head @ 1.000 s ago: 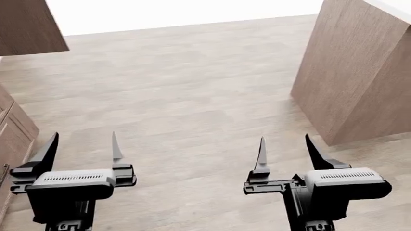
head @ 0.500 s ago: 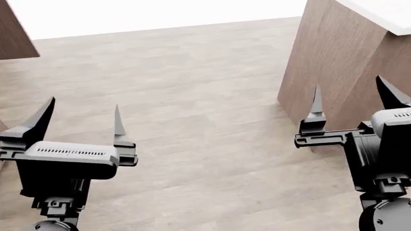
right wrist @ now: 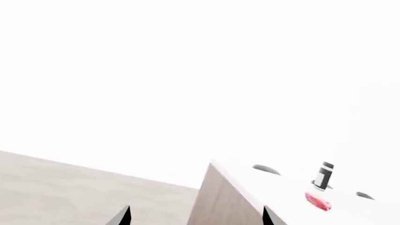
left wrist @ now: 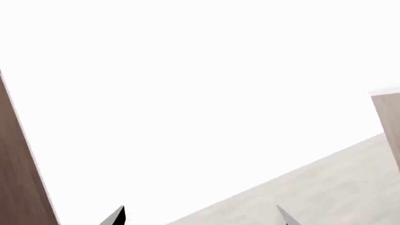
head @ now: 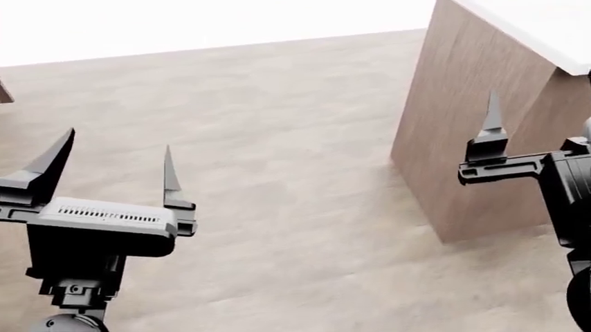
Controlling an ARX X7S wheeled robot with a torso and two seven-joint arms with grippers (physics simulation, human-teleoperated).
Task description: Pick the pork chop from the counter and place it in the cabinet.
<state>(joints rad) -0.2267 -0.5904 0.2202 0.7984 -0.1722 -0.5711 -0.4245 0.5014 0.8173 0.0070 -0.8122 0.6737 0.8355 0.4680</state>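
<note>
At the bottom of the head view, two grippers are showing: the left gripper [head: 111,169] is hanging over the bare wood floor [head: 277,138] with its two fingers spread wide and nothing between them, and the right gripper [head: 540,138] is sitting at the frame's right edge, partly cut off. Only one of its fingers [head: 491,131] is showing there, but its wrist view is showing both tips with a wide empty gap between them. Neither is carrying anything.

Just beyond the right gripper, the counter [head: 461,124] is standing with its brown panelled side facing the robot and a strip of white top above. In the right wrist view, one pork chop [right wrist: 318,200] is lying flat on that white top, just beside one small dark bottle-like object [right wrist: 323,175], possibly touching it; two dark oval marks are also lying on the top, too small to identify.

By my reading, the approach step is in hand and the grasp is not yet begun. The next move is calling for the right arm to get above the counter edge and come over the chop, clear of the bottle.

The cabinet cannot be told for certain in these views
</note>
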